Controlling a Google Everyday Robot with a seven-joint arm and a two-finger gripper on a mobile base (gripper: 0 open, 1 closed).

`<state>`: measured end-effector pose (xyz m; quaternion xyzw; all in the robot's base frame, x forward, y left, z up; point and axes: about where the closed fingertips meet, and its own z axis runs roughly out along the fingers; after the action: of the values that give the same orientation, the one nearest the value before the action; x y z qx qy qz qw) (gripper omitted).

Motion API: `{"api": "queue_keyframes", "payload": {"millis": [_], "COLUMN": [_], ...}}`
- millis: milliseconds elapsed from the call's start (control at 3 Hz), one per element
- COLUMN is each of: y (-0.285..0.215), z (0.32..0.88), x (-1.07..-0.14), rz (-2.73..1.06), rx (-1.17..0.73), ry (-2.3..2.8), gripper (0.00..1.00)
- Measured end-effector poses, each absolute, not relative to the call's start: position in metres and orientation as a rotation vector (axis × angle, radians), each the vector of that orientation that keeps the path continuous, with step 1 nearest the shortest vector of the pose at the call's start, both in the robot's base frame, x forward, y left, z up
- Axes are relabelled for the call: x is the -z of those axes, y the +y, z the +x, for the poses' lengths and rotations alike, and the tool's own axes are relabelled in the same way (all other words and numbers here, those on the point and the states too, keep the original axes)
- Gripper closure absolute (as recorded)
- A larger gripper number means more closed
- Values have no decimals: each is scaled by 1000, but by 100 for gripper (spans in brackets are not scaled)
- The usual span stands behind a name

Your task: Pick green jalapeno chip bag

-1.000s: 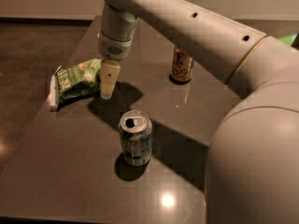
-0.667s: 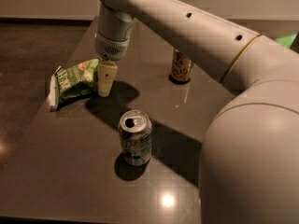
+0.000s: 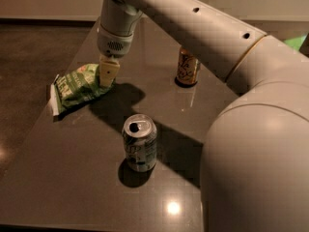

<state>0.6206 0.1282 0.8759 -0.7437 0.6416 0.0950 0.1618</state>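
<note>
The green jalapeno chip bag (image 3: pixel 75 87) lies flat on the dark table (image 3: pixel 72 178) at the left, its white sealed edge toward the left. My gripper (image 3: pixel 108 75) hangs from the long white arm and sits at the bag's right end, its pale yellow tip touching or just over the bag's edge.
A silver-green soda can (image 3: pixel 139 143) stands upright at the table's middle front. A brown can (image 3: pixel 187 67) stands further back, right of the gripper. My arm's large white elbow (image 3: pixel 256 153) fills the right side. The table's left edge runs close to the bag.
The gripper has barely moved and is closing at the bag's right end. The bag has shifted a little; both cans have not moved.
</note>
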Motion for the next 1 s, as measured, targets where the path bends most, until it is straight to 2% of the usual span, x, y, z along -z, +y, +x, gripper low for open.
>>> {"api": "queue_keyframes", "payload": {"millis": [333, 1000], "y": [124, 118], "z": [610, 594], "x": [-907, -962], "rz": [-2153, -2183], "rx": [-328, -404], "ry": [1782, 1697], "gripper": [98, 100]}}
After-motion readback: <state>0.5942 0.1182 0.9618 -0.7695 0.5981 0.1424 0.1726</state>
